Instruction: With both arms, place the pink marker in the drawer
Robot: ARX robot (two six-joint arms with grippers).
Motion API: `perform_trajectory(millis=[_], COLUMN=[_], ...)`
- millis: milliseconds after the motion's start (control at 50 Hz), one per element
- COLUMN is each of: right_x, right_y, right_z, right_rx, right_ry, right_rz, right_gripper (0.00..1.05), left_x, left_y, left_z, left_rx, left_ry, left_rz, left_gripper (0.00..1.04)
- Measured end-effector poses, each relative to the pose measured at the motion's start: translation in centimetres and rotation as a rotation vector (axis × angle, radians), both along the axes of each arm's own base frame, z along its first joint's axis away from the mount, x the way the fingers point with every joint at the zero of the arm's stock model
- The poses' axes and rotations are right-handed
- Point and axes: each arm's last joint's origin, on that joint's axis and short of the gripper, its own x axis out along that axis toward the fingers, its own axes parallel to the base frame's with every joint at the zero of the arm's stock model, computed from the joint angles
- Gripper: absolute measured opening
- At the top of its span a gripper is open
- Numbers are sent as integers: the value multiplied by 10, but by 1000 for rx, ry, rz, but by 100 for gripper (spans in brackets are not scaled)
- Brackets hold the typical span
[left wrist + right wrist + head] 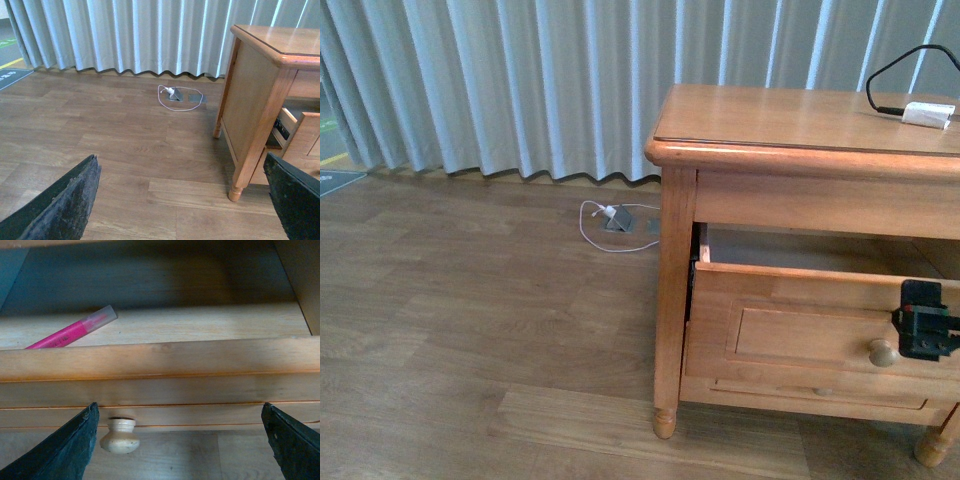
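The pink marker (70, 334) lies on the pale floor inside the open drawer (165, 360), its clear cap end pointing toward the drawer's middle. In the front view the drawer (800, 290) is pulled out from the honey-coloured cabinet (800, 130), and the marker is hidden there. My right gripper (182, 440) is open and empty, just in front of the drawer front, with the round knob (120, 436) between its fingers, near one of them. It also shows in the front view (923, 320) beside the knob (882, 352). My left gripper (182, 200) is open and empty over the floor, left of the cabinet (260, 100).
A white charger plug with a black cable (930, 114) lies on the cabinet top. A shallower drawer (820, 392) sits shut below the open one. A white cable and floor socket (177, 95) lie near the grey curtain (520, 80). Wooden floor (470, 330) spreads to the left.
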Motion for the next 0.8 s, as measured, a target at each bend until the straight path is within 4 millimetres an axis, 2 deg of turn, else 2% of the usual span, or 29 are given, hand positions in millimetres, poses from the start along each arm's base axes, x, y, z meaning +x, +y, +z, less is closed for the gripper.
perform_trajectory(millis=[420, 800], right_x=[59, 59], right_y=[8, 10], right_z=[-14, -14], right_rx=[-22, -35], right_ry=[-137, -143], right_rz=[-88, -85], right_gripper=[96, 96], left_x=[0, 0], left_y=[0, 0], left_z=[0, 0], left_rx=[0, 0], left_ry=[0, 0], left_rz=[0, 0], left_gripper=[99, 99])
